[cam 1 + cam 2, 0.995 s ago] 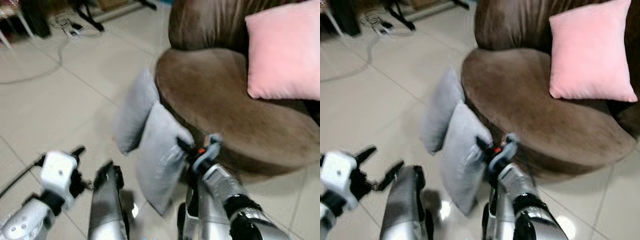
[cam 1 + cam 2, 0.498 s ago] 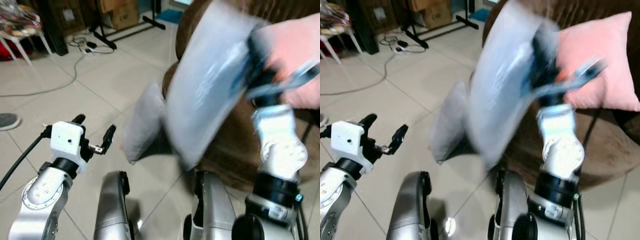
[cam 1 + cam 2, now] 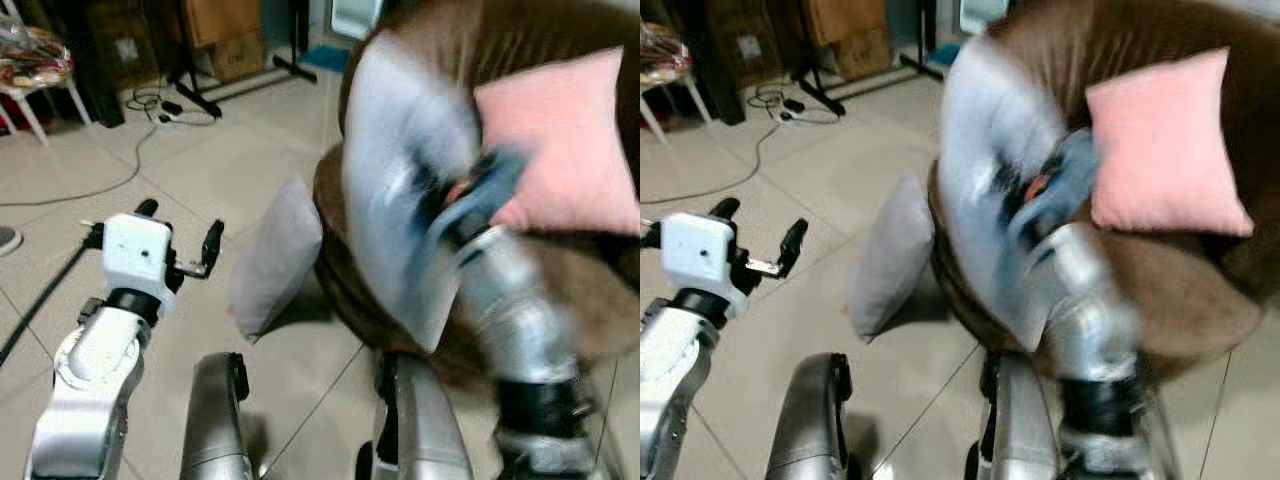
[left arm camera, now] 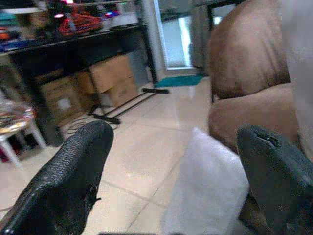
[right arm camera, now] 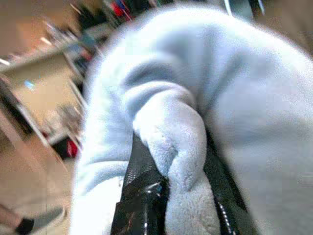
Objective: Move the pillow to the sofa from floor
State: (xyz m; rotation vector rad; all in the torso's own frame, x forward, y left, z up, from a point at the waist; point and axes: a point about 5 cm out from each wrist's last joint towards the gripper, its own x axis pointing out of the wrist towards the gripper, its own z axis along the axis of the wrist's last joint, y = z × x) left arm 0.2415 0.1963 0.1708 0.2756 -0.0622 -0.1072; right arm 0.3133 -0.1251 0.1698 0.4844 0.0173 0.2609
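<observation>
My right gripper [image 3: 455, 195] is shut on a light grey pillow [image 3: 400, 180], pinching a fold of its fabric [image 5: 176, 132]. The pillow hangs in the air over the front edge of the brown sofa [image 3: 580, 270], blurred by motion. A second grey pillow [image 3: 275, 255] leans on the floor against the sofa's side; it also shows between the fingers in the left wrist view [image 4: 210, 191]. My left gripper [image 3: 180, 245] is open, held above the floor to the left, well away from both pillows.
A pink pillow [image 3: 560, 150] rests against the sofa's back. Tiled floor [image 3: 120, 200] spreads to the left. Cables, a stand base [image 3: 200, 95] and cardboard boxes [image 4: 110, 78] sit at the far wall. A white chair [image 3: 30, 75] stands far left.
My right arm has swung the grey pillow further over the sofa and higher, up off the floor. The left gripper has stayed open and moved up a little.
</observation>
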